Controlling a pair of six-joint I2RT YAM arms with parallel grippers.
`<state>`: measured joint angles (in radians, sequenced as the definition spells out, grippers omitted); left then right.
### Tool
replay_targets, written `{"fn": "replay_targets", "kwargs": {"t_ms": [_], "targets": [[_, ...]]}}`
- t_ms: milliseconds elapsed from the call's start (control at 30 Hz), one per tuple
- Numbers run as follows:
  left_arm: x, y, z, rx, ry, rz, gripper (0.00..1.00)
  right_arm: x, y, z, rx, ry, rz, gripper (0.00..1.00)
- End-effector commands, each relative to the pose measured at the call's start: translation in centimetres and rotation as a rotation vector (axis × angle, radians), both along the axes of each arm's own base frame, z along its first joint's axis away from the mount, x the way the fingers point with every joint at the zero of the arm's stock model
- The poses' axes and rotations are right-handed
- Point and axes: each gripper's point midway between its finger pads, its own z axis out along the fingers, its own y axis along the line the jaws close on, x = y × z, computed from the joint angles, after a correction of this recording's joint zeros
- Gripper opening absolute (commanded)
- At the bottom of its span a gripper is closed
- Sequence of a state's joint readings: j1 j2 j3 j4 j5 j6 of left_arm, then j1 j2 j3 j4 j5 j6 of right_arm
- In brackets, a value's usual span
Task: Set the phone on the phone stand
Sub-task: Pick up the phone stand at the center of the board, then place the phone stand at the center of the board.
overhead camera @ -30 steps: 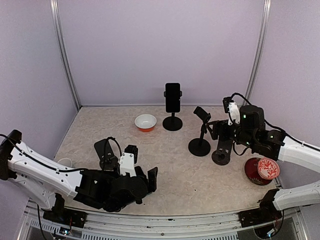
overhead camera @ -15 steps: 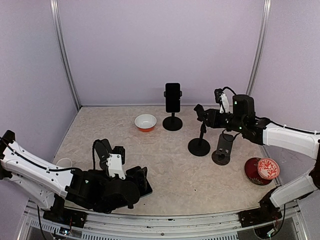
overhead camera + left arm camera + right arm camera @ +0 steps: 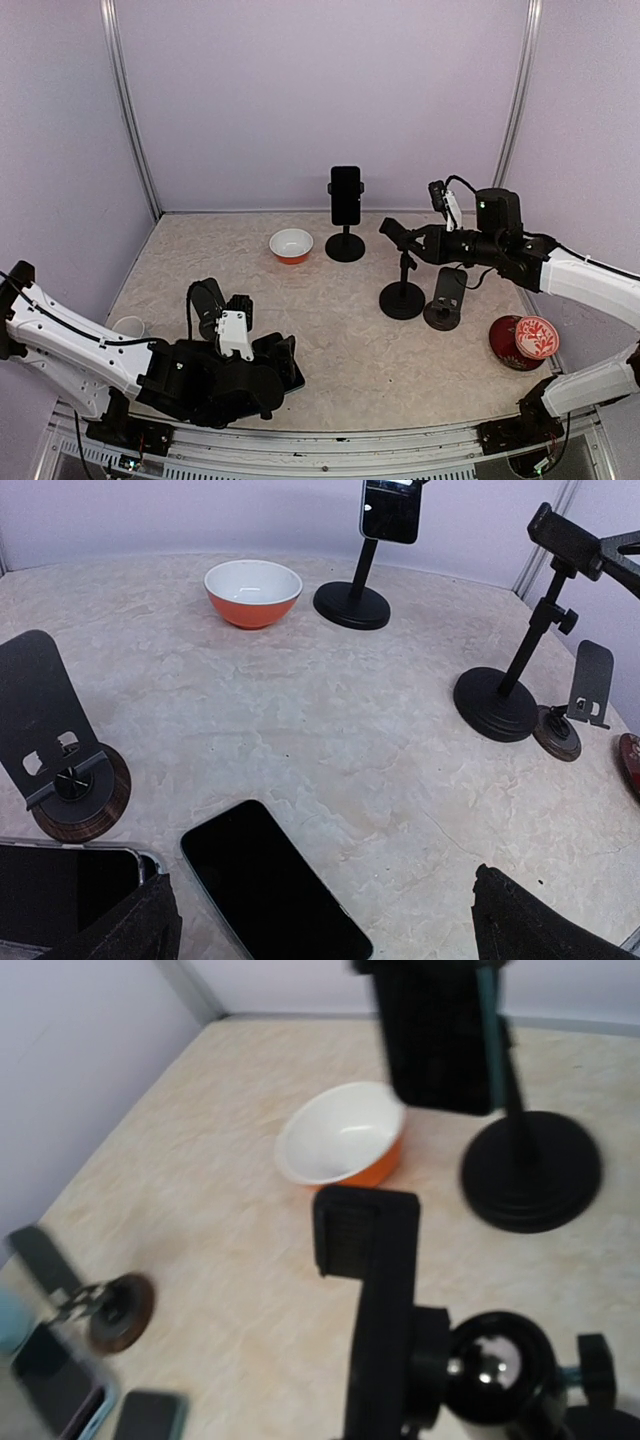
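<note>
A black phone point(image 3: 270, 885) lies flat on the table near the front. My left gripper point(image 3: 320, 925) hangs low over it, open wide, its fingers point(image 3: 120, 920) either side; the phone is closer to the left finger. In the top view this gripper point(image 3: 285, 365) covers most of the phone. The phone stand point(image 3: 402, 270) is a black pole on a round base with a clamp head point(image 3: 365, 1235). My right gripper point(image 3: 425, 243) is shut on that clamp from the right. Its fingers are hidden in the right wrist view.
A second phone point(image 3: 60, 880) in a clear case lies by the left finger. At the back, another stand point(image 3: 345, 245) holds a phone point(image 3: 346, 195), beside an orange bowl point(image 3: 291, 244). Small wood-based stands point(image 3: 445, 300) point(image 3: 207, 300) and a red dish point(image 3: 528, 340) are around.
My right gripper has moved left onto the stand's clamp and closed on it. The clamp has tipped and the base has shifted slightly. My left arm has shifted left over the phone.
</note>
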<state>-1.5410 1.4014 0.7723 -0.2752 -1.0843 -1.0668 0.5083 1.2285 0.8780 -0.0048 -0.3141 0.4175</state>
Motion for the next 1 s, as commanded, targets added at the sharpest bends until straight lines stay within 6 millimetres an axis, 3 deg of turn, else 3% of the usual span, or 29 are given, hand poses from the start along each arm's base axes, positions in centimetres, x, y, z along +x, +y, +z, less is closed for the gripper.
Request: {"fn": "replay_targets", "kwargs": {"t_ms": [0,300,467,567,833,967], "targets": [[0.3,-0.5,-0.1,0.009,-0.006,0.004,0.99,-2.8,1.2,6.3,0.071,-0.171,0.169,0.00],[0.4,-0.7,0.2,0.012,-0.017,0.009,0.99,-9.1,5.3,5.6,0.113,-0.126,0.568,0.00],[0.5,-0.6,0.4,0.024,-0.028,0.008,0.99,-11.0,7.1,4.6,0.110,-0.114,0.732,0.00],[0.6,-0.5,0.3,0.021,-0.024,0.012,0.99,-11.1,7.7,3.5,0.100,-0.095,0.788,0.00],[0.5,-0.3,-0.5,0.026,-0.008,0.009,0.99,-10.9,8.9,3.1,0.033,-0.149,0.894,0.00],[0.5,0.1,-0.7,0.024,-0.009,0.011,0.99,-10.0,9.1,1.4,-0.025,-0.126,0.878,0.01]]}}
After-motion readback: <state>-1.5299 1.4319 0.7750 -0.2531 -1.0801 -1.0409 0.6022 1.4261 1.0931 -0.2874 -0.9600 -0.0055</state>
